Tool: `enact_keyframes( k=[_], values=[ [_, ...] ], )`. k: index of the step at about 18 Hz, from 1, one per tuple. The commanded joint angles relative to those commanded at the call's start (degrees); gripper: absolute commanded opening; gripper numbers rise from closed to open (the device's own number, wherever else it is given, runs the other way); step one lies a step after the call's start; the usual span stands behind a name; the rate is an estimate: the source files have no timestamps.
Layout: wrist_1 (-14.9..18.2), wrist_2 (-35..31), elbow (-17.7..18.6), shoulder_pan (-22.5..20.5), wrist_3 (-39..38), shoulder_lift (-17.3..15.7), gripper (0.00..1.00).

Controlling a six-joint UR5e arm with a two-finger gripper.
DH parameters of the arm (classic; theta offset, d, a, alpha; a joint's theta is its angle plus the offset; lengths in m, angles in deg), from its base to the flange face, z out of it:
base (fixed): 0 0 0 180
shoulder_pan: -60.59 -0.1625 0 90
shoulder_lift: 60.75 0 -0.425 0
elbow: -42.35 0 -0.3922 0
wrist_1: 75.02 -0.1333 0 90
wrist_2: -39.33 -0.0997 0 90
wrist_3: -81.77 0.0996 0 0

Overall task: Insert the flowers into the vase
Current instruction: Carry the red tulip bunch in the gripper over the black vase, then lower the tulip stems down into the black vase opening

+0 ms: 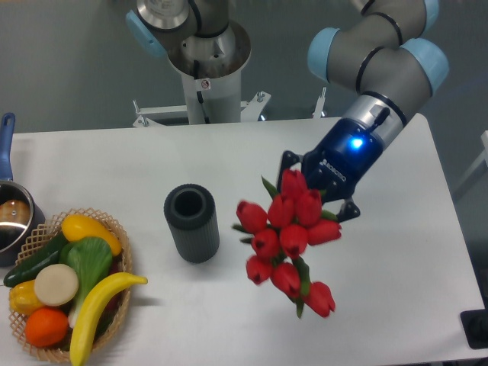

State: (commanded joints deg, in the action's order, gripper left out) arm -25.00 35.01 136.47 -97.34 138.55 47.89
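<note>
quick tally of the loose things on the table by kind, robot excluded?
Flower bunches: 1, the flowers, held above the table in the claw
Vases: 1, the vase
Baskets: 1, the wicker basket of toy produce
Saucepans: 1, the saucepan at the left edge
Total: 4
</note>
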Motion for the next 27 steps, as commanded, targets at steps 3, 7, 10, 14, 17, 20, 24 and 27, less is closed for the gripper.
enact_keyframes(
  k=[3,7,10,14,17,20,24,27],
  values=[
    [-1.2,4.8,2.8,0.1,0.1,-1.4,0.0],
    [-1.3,6.7,4.9,0.5,0.2,-3.0,0.0],
    [-1.3,9.2,6.4,0.9,0.3,-4.6,0.0],
    [-1.4,9.6,11.5,2.0,2.6,-7.5,0.0],
    [-1.4,9.6,13.5,2.5,4.2,-8.3,0.0],
    [-1.4,9.6,15.2,2.5,5.3,-8.8,0.0],
    [-1.5,9.6,17.0,2.3,6.9,-9.0,0.0],
    [-1.5,9.5,17.9,2.0,8.3,-8.9,0.0]
  ],
)
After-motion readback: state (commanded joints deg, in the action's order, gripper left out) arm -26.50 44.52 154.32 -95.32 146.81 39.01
